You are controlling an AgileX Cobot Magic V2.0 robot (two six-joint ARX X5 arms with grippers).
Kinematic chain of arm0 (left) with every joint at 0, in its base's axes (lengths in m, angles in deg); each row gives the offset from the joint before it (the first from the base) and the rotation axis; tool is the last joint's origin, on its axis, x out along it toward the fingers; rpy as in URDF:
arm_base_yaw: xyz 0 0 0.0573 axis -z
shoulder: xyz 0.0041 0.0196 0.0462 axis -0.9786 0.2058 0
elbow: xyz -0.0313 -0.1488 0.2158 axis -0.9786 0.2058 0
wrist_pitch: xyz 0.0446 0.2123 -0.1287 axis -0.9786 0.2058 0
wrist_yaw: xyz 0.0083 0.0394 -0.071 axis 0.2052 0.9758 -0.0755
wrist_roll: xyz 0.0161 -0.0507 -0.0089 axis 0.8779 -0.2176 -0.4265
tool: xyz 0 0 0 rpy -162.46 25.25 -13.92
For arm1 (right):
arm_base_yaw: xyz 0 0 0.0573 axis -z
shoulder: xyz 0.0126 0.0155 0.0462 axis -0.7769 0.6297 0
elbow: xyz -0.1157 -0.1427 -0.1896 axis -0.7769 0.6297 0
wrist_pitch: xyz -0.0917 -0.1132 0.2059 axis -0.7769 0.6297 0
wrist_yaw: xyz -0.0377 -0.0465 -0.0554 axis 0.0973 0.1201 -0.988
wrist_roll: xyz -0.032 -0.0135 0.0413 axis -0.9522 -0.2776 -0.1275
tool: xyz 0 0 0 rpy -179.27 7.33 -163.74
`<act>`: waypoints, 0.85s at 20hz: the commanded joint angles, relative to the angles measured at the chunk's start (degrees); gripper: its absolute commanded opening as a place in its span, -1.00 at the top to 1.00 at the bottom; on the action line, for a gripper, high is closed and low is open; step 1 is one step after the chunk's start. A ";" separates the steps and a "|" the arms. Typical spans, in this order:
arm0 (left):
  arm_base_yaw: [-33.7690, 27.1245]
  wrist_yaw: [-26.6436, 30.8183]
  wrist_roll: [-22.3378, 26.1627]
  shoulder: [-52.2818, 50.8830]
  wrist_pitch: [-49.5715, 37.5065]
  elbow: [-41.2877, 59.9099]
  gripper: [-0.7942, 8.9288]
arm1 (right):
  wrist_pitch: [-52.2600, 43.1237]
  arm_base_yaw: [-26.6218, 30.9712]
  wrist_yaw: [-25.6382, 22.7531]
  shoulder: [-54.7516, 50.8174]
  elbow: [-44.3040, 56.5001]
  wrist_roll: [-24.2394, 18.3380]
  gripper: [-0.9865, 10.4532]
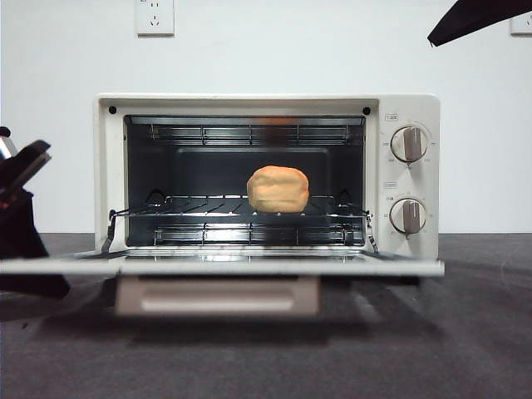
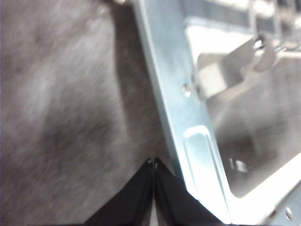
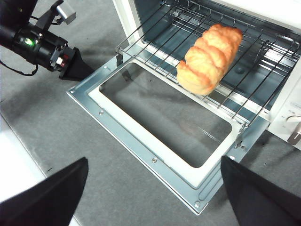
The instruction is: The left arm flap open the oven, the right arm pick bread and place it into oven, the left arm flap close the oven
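Bread [image 1: 278, 189] sits on the wire rack [image 1: 208, 205] inside the oven [image 1: 266, 179]; door [image 3: 155, 134] lies flat open. Left gripper [image 2: 154, 162], jaws pressed together and empty, is low at the door's left edge. Right gripper [image 3: 155, 197], jaws wide apart and empty, hangs above, clear of the door. Step in hand, I judge: closing. Get the tip under the door edge, lift in a steady arc, and push until shut.

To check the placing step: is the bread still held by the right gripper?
No: the bread lies alone on the oven's wire rack, away from the open right gripper.
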 commanded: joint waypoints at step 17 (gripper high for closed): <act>-3.48 -6.62 -8.46 -0.94 -19.65 -0.83 0.81 | -0.35 -0.39 -0.02 0.24 -0.72 1.68 0.04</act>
